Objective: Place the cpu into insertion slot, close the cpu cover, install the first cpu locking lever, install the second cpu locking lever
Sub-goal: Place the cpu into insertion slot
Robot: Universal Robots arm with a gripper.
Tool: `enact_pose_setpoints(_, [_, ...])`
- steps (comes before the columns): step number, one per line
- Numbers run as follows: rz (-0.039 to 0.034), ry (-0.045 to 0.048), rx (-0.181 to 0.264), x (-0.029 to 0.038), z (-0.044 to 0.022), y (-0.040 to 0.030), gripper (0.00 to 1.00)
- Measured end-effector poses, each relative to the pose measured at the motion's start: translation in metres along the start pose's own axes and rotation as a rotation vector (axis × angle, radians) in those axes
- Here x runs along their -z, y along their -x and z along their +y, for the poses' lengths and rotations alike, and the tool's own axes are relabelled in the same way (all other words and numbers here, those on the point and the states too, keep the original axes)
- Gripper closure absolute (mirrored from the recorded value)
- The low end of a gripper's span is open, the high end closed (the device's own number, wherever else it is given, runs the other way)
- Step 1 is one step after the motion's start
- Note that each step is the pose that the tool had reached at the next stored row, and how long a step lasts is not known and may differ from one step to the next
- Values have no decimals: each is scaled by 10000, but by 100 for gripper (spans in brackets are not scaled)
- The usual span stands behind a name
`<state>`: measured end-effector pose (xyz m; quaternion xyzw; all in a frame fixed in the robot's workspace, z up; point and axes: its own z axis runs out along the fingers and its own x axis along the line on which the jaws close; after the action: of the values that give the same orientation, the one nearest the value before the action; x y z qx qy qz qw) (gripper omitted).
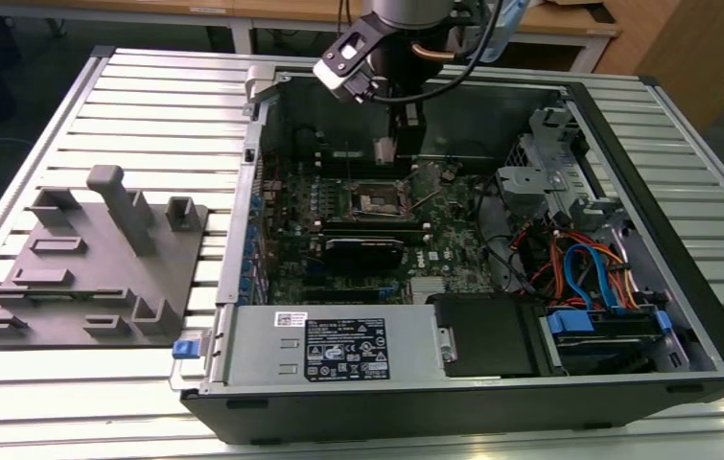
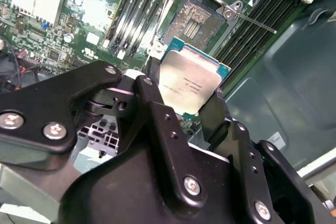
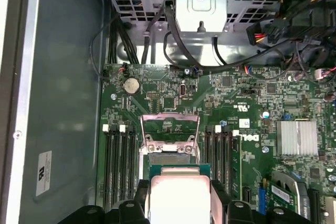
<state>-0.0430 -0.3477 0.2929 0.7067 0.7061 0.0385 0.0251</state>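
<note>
Gripper: we see its fingers clamped on two opposite edges of the cpu.
Cpu: held in the air above the green motherboard, near the insertion slot, not seated.
Cpu cover: we see it swung up, open.
Slot: bare.

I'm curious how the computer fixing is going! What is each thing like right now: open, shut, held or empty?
gripper: shut on the cpu.
cpu: held up over the board, not yet in the slot.
insertion slot: empty, uncovered.
cpu cover: flipped open.
computer case: side open.
</note>
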Motion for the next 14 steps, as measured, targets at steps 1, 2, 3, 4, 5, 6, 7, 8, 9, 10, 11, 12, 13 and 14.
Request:
enact_pose_setpoints(1, [0,0,0,-17,-3,-5,46])
enact_pose_setpoints(2, [0,0,0,-36,-5,-9,46])
enact_pose_setpoints(3, [0,0,0,-55,-8,-13,46])
enact_pose_setpoints(4, [0,0,2,-73,-9,-14,46])
enact_pose_setpoints(5, [0,0,3,-91,-11,-15,46])
enact_pose_setpoints(6, [0,0,3,-109,-14,-16,46])
enact_pose_setpoints(7, [0,0,3,-126,-16,-18,46])
enact_pose_setpoints(8, [0,0,4,-144,-18,-19,46])
enact_pose_setpoints(9, [1,0,6,-163,-21,-19,46])
enact_pose_setpoints(10, [1,0,8,-181,-24,-19,46])
enact_pose_setpoints(11, [1,0,16,-199,-26,-20,46])
enact_pose_setpoints(12, [1,-1,23,-216,-28,-20,46])
enact_pose_setpoints(13, [1,-1,28,-234,-31,-20,46])
enact_pose_setpoints(14, [2,-1,31,-252,-33,-21,46])
